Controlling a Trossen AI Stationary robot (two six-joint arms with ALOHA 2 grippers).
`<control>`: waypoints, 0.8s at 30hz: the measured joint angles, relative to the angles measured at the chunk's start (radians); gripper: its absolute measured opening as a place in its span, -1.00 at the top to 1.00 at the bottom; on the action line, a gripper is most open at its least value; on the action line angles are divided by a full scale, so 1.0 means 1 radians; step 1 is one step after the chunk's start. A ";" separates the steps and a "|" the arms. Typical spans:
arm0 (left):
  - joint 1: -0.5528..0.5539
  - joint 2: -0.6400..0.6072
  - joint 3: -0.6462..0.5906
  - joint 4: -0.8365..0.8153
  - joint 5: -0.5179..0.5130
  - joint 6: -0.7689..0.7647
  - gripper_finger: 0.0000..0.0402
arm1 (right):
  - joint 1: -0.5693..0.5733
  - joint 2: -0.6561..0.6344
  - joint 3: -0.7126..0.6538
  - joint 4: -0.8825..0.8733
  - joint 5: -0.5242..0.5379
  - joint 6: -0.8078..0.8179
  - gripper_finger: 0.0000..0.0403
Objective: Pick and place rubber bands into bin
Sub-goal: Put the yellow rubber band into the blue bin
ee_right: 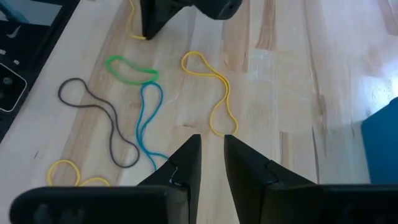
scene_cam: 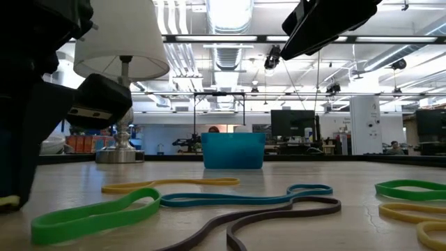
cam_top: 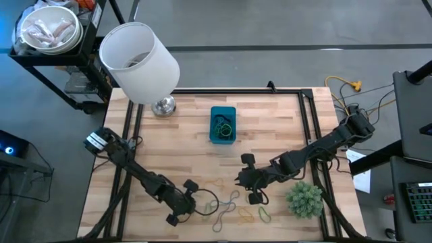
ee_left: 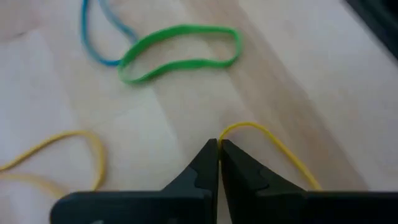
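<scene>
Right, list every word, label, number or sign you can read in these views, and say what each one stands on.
None can be read.
White label on the left arm: print too small to read.
Papers at the table's right edge: no legible text.
Screens in the room behind the bin: too far and blurred.

1. Bin (cam_top: 223,125): contents show in the high view only as a small green and dark tangle; band count cannot be told. In the low view its near wall hides the inside.
2. Left gripper (ee_left: 218,149): the thin yellow band (ee_left: 273,146) runs behind the closed fingertips and off the picture's lower edge; its full loop is unseen.
3. Second yellow band (ee_left: 68,140): cut by the left wrist picture's edge.
4. Lamp (cam_top: 140,61): the shade covers its stem from above.
5. Low view: the yellow bands (scene_cam: 411,213) at right are cut off.
</scene>
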 joint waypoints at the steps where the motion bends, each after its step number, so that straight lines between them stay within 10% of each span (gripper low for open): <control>1: 0.000 -0.005 0.001 -0.013 -0.015 0.000 1.00 | 0.000 0.000 -0.001 0.001 0.000 0.000 0.68; 24: -0.044 -0.124 -0.016 -0.166 -0.439 -0.032 1.00 | 0.000 0.000 -0.011 0.000 -0.001 -0.041 0.68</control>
